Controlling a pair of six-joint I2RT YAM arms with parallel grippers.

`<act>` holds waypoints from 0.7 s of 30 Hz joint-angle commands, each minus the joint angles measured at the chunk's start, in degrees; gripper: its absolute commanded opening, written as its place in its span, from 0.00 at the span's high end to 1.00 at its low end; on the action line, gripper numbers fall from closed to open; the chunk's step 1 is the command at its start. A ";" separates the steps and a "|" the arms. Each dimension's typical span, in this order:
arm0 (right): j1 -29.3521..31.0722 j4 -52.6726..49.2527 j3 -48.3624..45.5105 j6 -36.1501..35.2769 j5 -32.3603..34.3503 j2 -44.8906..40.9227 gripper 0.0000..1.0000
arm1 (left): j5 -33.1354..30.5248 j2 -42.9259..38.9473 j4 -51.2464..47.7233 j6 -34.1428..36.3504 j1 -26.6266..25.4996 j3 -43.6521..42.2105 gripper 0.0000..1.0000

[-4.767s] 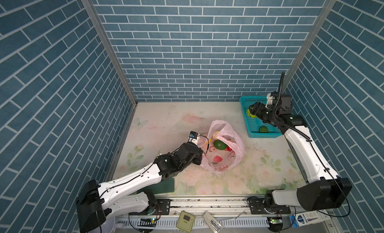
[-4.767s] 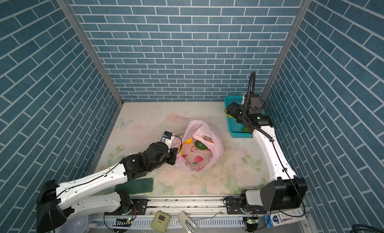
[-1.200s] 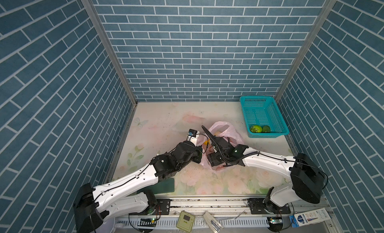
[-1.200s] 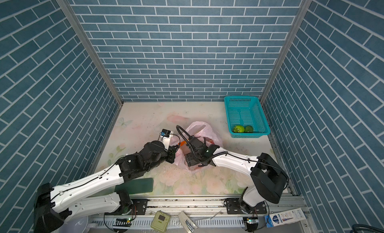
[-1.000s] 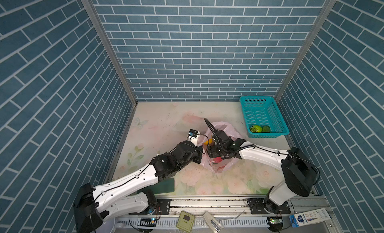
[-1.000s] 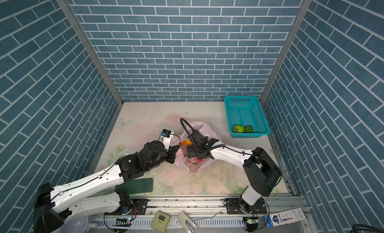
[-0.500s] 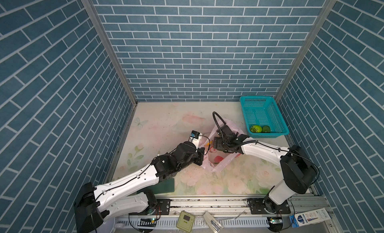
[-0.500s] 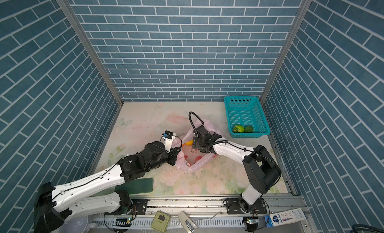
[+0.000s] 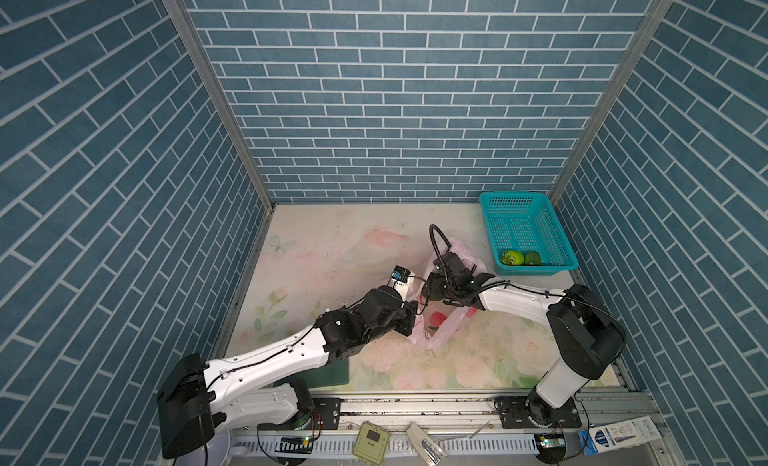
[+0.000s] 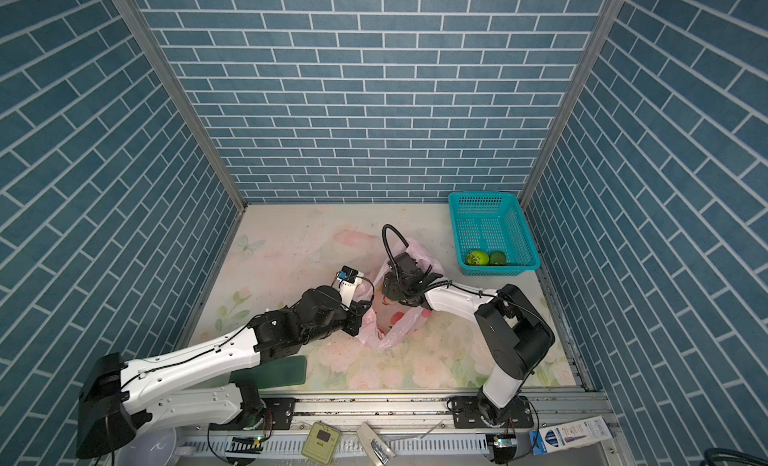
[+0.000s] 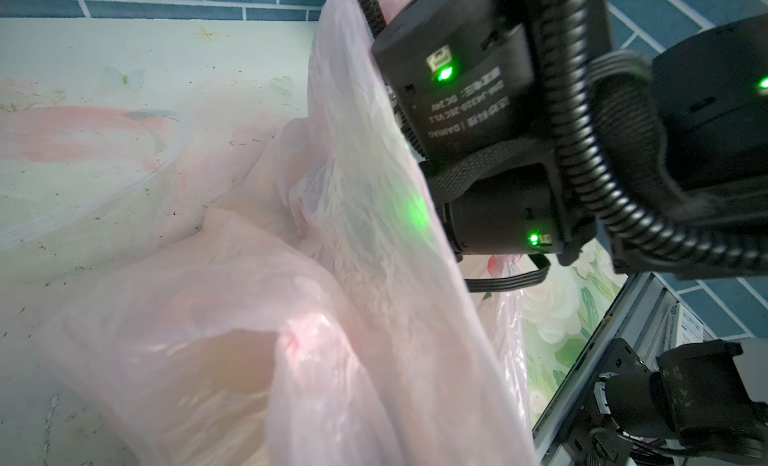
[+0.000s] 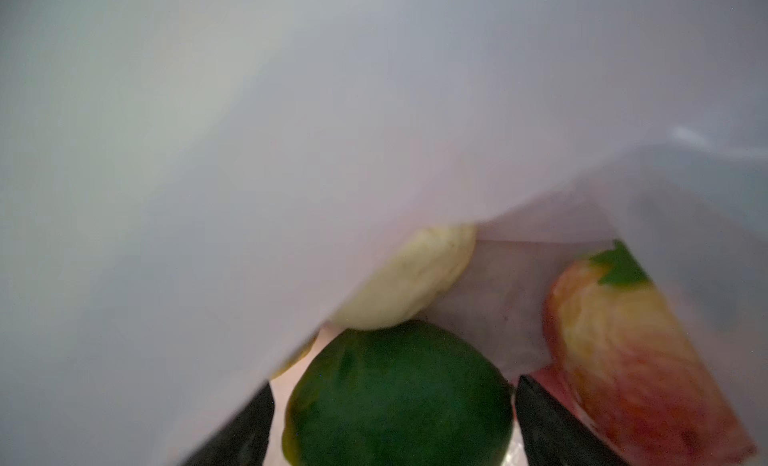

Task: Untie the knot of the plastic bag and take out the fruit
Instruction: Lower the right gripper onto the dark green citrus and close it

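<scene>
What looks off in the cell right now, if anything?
Nothing spilled or damaged. One oddity: the plastic bag lies slumped and crumpled, and its film blocks most of the right wrist view. Only the dark green fruit, between the open jaws of the right gripper, a pale fruit and a reddish fruit show.

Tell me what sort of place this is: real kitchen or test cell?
Most likely a staged robot test cell, not a home. Brick-print panels box in a floral-print tabletop, and the left arm and right arm are mounted on a metal rail along its front edge.
</scene>
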 commanded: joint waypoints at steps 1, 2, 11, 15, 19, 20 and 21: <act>-0.55 1.59 0.54 2.25 0.71 3.15 0.10 | -0.63 -0.31 0.90 0.02 -0.41 -0.11 1.00; -0.50 1.59 0.63 2.28 0.86 3.68 0.10 | -0.65 -0.52 0.87 -0.07 -0.37 -0.19 1.00; -0.56 2.98 0.49 2.41 1.55 5.12 0.21 | -1.99 -1.62 -0.08 -0.78 -0.43 -0.71 1.00; -0.56 3.37 -0.40 2.59 1.13 4.14 0.33 | -2.58 -1.70 -0.17 -0.88 -0.46 -0.85 1.00; -0.47 3.07 -1.59 2.25 -0.82 1.17 0.41 | -3.84 -2.09 0.09 -1.31 -0.39 -1.27 1.00; -0.36 2.65 -2.09 2.15 -1.37 0.13 0.42 | -4.42 -2.30 0.21 -1.60 -0.40 -1.41 1.00; -0.14 2.17 -2.52 1.96 -1.95 -1.12 0.42 | -4.88 -2.60 0.44 -1.79 -0.41 -1.69 1.00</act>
